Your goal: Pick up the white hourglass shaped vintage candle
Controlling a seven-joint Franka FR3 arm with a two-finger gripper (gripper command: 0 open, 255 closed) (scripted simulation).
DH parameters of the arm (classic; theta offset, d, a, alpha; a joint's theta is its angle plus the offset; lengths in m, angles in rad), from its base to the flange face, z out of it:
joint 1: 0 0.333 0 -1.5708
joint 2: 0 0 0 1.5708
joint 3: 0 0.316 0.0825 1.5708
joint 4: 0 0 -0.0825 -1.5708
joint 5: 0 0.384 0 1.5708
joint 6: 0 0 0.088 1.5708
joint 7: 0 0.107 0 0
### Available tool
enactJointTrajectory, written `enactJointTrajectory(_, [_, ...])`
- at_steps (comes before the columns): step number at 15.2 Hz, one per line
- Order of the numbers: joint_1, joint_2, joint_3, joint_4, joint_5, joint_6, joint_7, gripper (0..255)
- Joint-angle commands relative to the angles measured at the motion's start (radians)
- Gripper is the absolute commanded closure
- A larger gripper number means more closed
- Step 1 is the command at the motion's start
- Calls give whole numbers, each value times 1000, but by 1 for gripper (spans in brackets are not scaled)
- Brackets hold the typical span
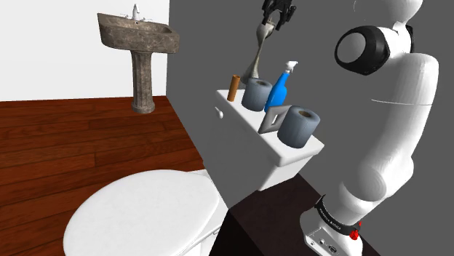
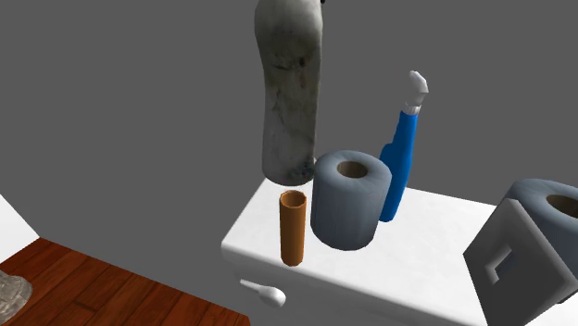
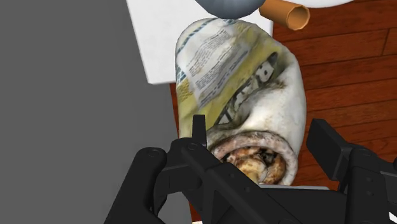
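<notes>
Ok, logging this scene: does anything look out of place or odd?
Only the mottled white hourglass candle: it hangs clear above the white toilet tank lid, clasped by the black end effector. Nothing looks spilled.

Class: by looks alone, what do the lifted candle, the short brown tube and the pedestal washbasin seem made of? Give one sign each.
The candle is mottled grey-white and matte with dark smudges; wax or stone, I cannot tell. The tube is plain orange-brown, hollow, thin-walled and matte; probably cardboard. The washbasin has blotchy grey-brown veining and a dull surface; it looks like stone.
</notes>
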Motion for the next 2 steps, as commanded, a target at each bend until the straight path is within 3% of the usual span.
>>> enactJointTrajectory(1, [-9, 34, 2, 78, 8, -43, 5, 255])
enactJointTrajectory(2, [-9, 34, 2, 78, 8, -43, 5, 255])
